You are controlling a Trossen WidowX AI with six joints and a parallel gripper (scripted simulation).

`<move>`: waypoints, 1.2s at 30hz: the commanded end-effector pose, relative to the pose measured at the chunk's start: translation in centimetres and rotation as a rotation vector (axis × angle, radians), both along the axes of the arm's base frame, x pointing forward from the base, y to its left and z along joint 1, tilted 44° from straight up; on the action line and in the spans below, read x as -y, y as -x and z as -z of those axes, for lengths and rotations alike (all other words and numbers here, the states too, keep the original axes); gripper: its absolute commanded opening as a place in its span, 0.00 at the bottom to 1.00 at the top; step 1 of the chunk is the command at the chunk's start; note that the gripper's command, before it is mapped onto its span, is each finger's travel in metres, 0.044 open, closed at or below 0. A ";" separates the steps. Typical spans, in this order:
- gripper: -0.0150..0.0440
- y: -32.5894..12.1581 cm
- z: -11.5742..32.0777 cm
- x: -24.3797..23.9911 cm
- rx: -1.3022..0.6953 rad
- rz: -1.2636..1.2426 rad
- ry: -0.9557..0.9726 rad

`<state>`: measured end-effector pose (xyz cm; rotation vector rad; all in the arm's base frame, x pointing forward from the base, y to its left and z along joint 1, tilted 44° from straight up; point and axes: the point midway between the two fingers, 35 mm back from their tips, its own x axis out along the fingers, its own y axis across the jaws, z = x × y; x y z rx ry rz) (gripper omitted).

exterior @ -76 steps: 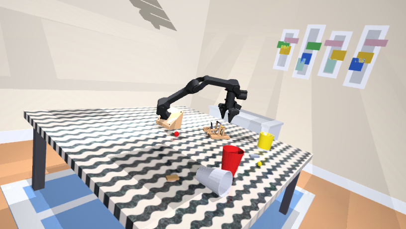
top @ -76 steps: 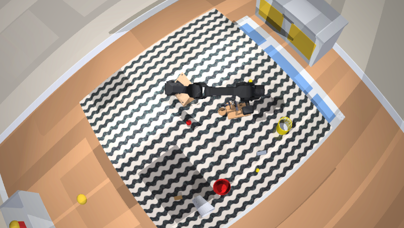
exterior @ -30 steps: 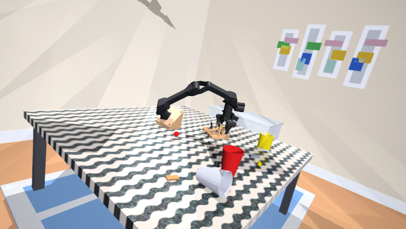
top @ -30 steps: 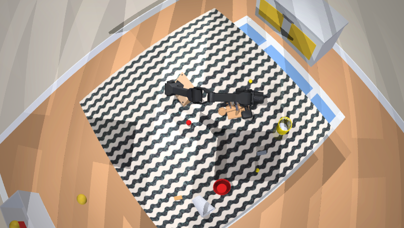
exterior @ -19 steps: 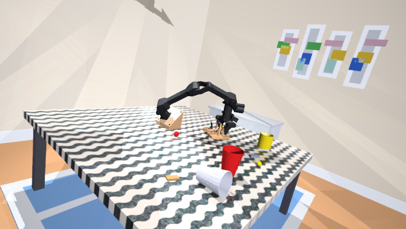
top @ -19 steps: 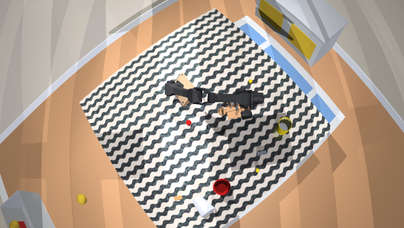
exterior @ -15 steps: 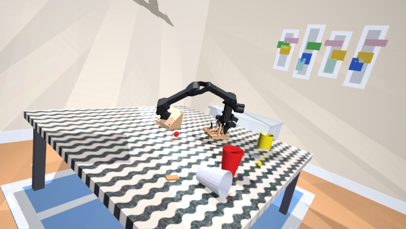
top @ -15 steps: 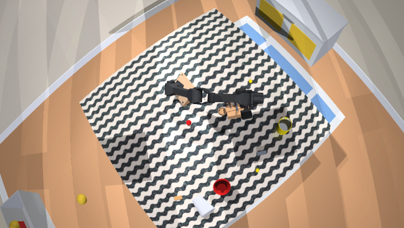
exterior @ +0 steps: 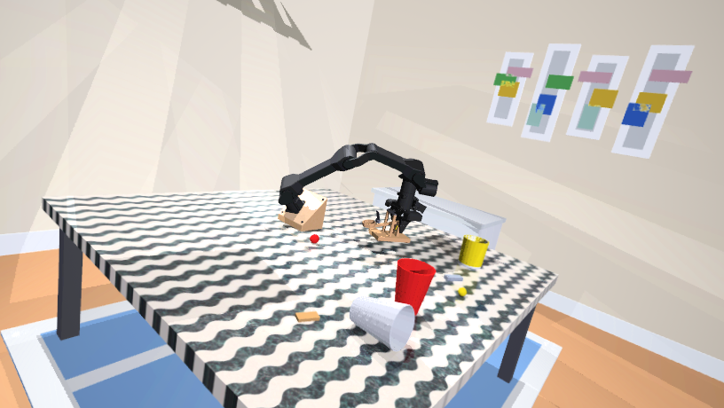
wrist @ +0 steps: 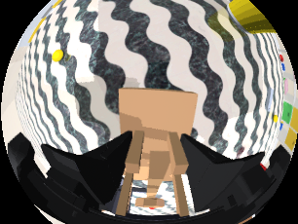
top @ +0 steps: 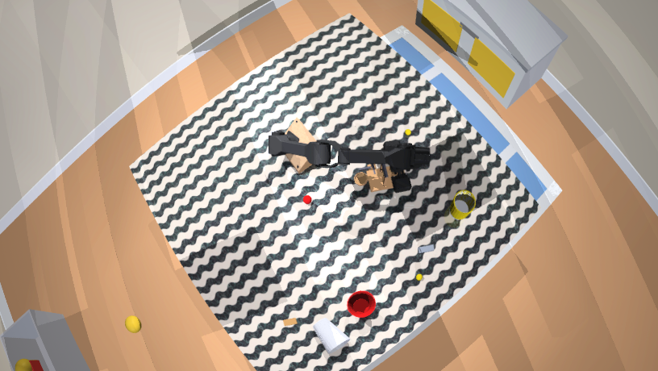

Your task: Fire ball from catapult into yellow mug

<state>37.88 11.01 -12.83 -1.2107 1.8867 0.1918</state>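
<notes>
Black robot arm, seen from above and from the side, rising from its base and bending in a broad arch. The upper link slopes up to a raised elbow, the forearm slopes down from it, and past the wrist (top: 400,156) (exterior: 416,175) the last section hangs nearly upright. At its lower end the gripper (exterior: 400,223) (wrist: 157,136) points downward. In the wrist view its two dark, tapered fingers enter from left and right, partly closed, gripping with a gap between their tips.
</notes>
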 end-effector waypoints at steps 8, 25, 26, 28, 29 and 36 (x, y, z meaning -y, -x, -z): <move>0.25 -0.4 -1.6 -1.8 0.116 0.097 0.011; 0.25 -1.5 -2.1 -0.7 0.397 0.405 0.075; 0.25 -1.5 -2.1 -0.7 0.397 0.405 0.075; 0.25 -1.5 -2.1 -0.7 0.397 0.405 0.075; 0.25 -1.5 -2.1 -0.7 0.397 0.405 0.075; 0.25 -1.4 -1.5 -0.1 0.397 0.405 0.075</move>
